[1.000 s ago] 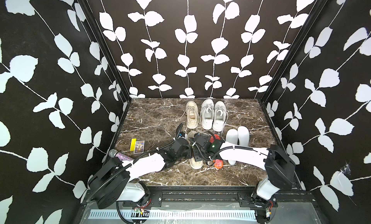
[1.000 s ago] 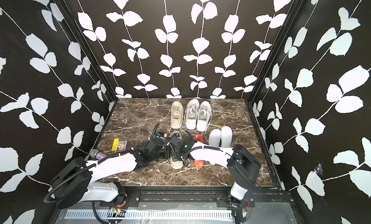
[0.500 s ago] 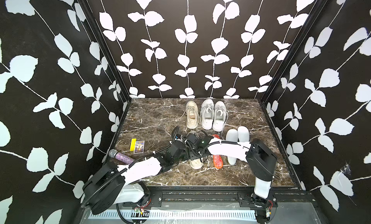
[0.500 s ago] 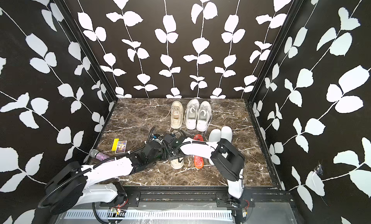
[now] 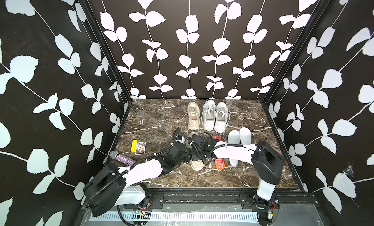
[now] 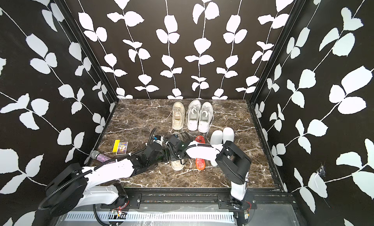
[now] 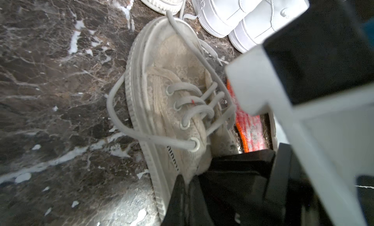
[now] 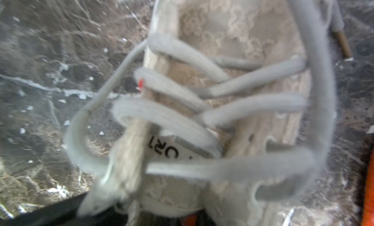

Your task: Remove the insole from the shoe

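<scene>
The beige lace shoe (image 5: pixel 196 164) lies at the front middle of the marble table, toe toward the back, and shows in both top views (image 6: pixel 177 165). An orange mesh insole (image 5: pixel 220 164) lies flat on the table just right of it, outside the shoe. My left gripper (image 7: pixel 189 186) is shut on the shoe's side wall (image 7: pixel 159 160) near the collar. My right gripper (image 5: pixel 196 149) is down in the shoe's opening, closed on something thin. Its jaws are blurred in the right wrist view, with a small orange patch (image 8: pixel 188 219) between them.
A second beige shoe (image 5: pixel 193 117) and a pair of white sneakers (image 5: pixel 215 117) stand at the back. Two white insoles (image 5: pixel 239 137) lie right of the orange one. A glitter microphone (image 5: pixel 121 157) and a yellow-and-purple card box (image 5: pixel 138 148) lie at the left.
My right arm moved only a little, lower at the shoe. The orange insole still lies partly hidden under my right arm. The left gripper kept its hold on the shoe.
</scene>
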Robot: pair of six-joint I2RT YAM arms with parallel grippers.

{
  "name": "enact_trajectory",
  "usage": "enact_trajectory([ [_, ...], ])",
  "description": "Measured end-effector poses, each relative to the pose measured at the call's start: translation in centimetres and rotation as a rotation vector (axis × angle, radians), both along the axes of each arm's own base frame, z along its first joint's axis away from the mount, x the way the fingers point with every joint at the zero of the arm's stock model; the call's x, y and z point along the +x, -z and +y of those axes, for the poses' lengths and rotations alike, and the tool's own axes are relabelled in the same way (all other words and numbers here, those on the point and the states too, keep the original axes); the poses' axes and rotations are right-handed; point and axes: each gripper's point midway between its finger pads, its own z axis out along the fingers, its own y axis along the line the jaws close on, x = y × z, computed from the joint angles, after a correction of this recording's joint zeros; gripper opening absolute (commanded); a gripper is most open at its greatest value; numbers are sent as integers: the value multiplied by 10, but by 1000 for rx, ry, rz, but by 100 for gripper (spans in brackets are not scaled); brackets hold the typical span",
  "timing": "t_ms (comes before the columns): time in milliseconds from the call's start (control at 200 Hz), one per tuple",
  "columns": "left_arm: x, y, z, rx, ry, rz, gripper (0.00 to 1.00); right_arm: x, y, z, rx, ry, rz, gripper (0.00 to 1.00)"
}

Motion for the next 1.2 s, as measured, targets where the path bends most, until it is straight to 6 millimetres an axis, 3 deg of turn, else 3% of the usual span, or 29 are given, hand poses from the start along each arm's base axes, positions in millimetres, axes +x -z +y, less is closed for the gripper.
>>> enact_trajectory([
  [325,2,-2,15,83,-50,6,0,-6,-40,0,230,-16,-131,0],
  [605,4,-4,21,143,-63,16,0,-11,-55,3,364,-44,-191,0],
  [745,8,-8,22,180,-64,8,0,-11,-80,3,421,-67,-251,0],
  [895,10,-7,20,200,-58,4,0,-15,-101,-6,480,-87,-328,0],
  [1200,9,-7,14,188,-23,7,0,-20,-117,-29,499,-78,-445,0],
])
